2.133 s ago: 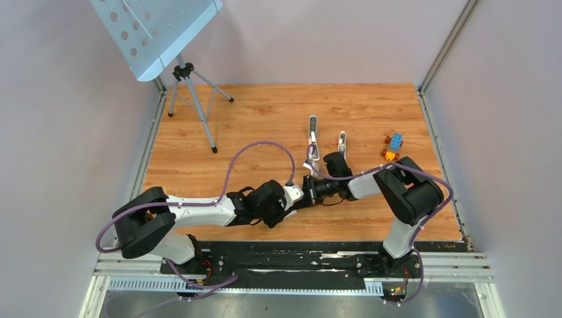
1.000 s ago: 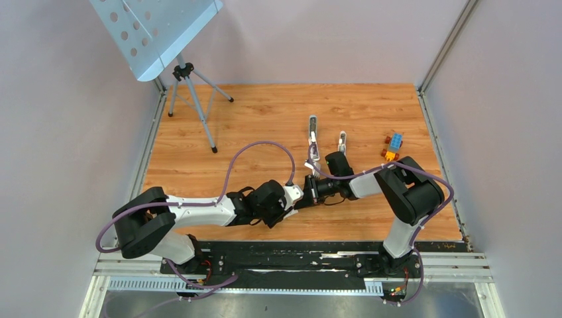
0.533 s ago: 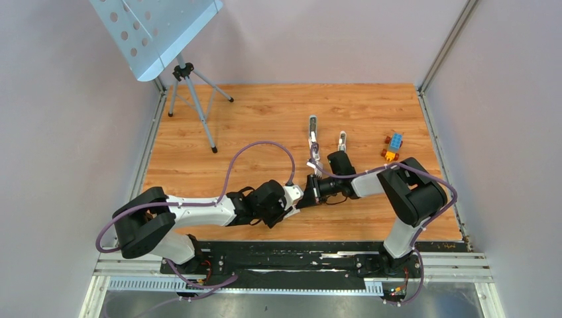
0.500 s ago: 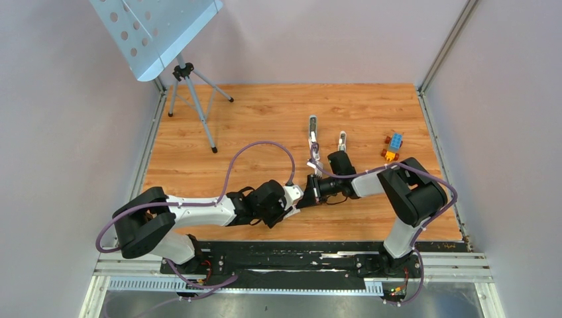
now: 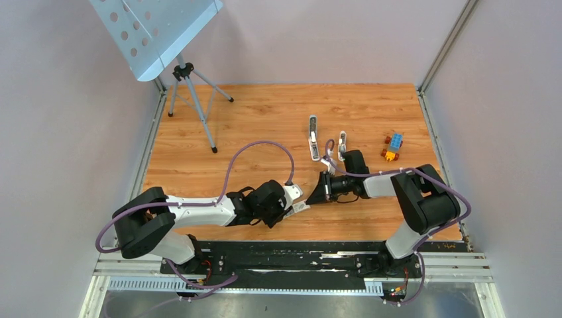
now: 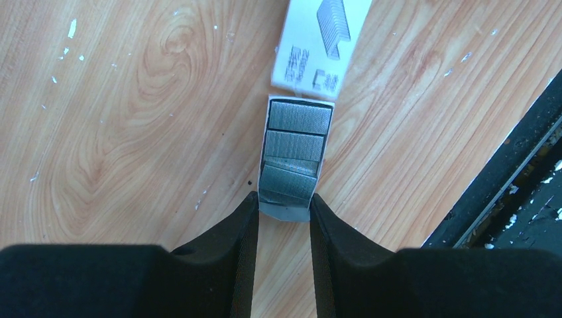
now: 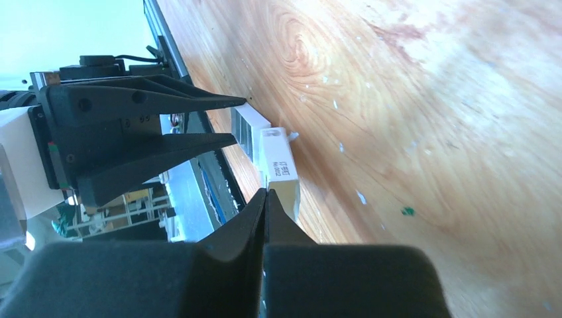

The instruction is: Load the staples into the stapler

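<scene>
Staples [image 6: 297, 116] sit in rows in a white tray [image 6: 285, 213]. Left end effector [image 6: 283, 197] pinches the tray's near end, down by the table [image 5: 265, 112]. Right end effector [image 7: 265, 195] is clenched, the box sleeve [image 7: 281, 173] pinched at its tip. I'd keep the tray level and lift out one strip cleanly. Stapler [image 5: 313, 137] lies farther out, well apart. Wood-grain top with white flecks, pale walls, perforated stand [image 5: 156, 26] far left.
</scene>
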You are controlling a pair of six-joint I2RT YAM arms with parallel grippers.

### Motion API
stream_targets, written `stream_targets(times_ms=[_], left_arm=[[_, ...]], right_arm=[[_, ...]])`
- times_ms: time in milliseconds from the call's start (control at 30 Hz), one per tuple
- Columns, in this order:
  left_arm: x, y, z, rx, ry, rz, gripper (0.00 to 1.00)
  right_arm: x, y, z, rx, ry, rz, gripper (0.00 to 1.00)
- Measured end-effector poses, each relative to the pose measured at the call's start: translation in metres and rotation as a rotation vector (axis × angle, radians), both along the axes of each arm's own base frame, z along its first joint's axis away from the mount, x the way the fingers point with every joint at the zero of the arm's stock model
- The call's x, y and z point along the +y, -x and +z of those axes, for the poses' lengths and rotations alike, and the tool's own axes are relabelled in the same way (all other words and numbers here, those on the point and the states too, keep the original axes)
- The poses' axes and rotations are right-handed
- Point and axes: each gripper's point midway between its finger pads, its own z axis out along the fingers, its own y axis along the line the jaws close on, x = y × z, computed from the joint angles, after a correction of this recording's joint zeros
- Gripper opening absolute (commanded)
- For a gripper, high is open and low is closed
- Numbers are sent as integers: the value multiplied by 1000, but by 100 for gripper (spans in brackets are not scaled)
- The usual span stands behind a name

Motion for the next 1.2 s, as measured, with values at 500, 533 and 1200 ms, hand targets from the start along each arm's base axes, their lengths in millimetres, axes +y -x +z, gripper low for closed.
stream_targets(times_ms=[500,533,1200], left_arm=[[3,0,3,3,14,36,47],[3,0,4,4,19,43,49],[42,-43,47,-22,161,356,58]], right_arm=[[-57,-19,10,-12,85,-227,0],[-63,-21,10,-10,90,-255,0],[-217,-40,11,-22,305,-942,15]])
